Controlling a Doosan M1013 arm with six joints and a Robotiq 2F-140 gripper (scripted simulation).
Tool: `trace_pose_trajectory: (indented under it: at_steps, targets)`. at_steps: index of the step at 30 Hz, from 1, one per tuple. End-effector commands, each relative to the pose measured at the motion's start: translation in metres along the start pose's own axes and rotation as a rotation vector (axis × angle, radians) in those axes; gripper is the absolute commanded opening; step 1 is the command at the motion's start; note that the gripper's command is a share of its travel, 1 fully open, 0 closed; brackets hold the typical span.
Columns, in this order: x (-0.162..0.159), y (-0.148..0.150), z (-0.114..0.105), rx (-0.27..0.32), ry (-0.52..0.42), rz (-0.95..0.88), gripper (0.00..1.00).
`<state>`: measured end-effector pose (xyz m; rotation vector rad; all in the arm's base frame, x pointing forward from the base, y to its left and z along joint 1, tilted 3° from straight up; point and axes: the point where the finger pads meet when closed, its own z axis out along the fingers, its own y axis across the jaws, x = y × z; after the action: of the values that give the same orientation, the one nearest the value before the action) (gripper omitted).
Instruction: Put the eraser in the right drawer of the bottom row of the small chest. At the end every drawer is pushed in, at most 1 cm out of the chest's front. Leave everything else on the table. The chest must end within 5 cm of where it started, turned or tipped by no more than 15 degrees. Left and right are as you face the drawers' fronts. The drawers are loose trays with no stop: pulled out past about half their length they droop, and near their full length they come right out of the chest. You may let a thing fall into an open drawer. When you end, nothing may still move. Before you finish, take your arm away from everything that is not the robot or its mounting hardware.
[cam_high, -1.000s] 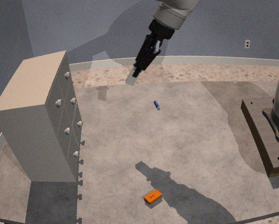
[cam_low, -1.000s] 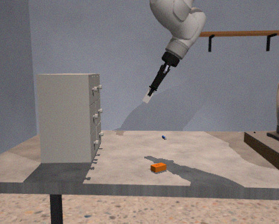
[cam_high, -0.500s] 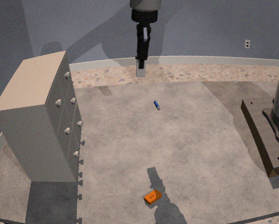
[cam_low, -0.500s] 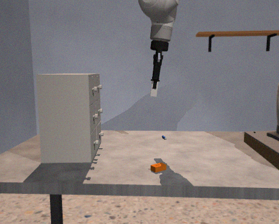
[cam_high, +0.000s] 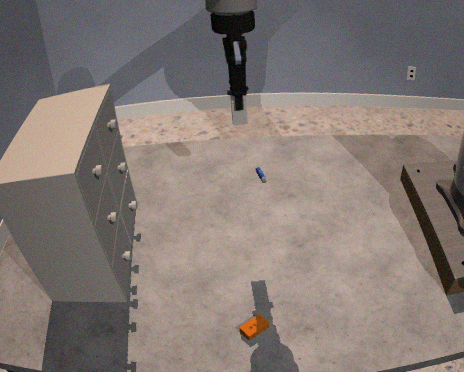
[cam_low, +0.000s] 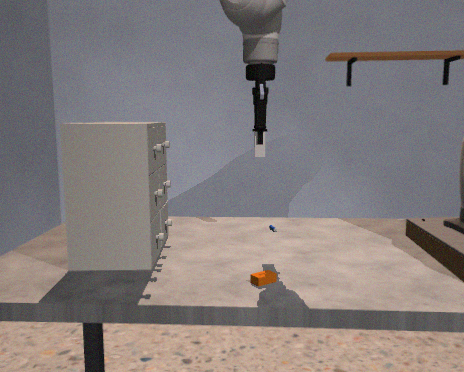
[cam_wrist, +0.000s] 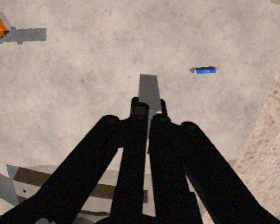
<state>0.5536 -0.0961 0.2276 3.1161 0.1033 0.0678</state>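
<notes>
The orange block-shaped eraser (cam_high: 254, 326) lies flat near the table's front edge, also in the exterior view (cam_low: 263, 278), and shows only as a sliver at the left edge of the wrist view (cam_wrist: 3, 28). The beige small chest (cam_high: 67, 195) (cam_low: 115, 195) stands at the left, with its knobbed drawer fronts facing right and all looking pushed in. The bottom row's right drawer is the far one, with its knob (cam_high: 132, 204) low on the front. My gripper (cam_high: 239, 116) (cam_low: 259, 150) (cam_wrist: 146, 87) hangs high over the table's far middle, pointing straight down, shut and empty.
A small blue cylinder (cam_high: 260, 174) (cam_wrist: 203, 70) lies on the table below and a little behind the gripper. A dark raised plinth (cam_high: 432, 225) stands at the table's right side. A wooden shelf (cam_low: 395, 56) hangs on the back wall.
</notes>
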Motion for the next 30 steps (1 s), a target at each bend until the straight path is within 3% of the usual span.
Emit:
trace_pose_trajectory:
  at_steps: [1, 15, 16, 30]
  targets:
    - [-0.0002, 0.0000, -0.0003, 0.000, -0.002, 0.000, 0.00]
    - [-0.0003, 0.0000, -0.0004, 0.000, -0.004, 0.000, 0.00]
    - [-0.0003, 0.0000, -0.0004, 0.000, -0.004, 0.000, 1.00]
    - [-0.0003, 0.0000, -0.0004, 0.000, -0.004, 0.000, 1.00]
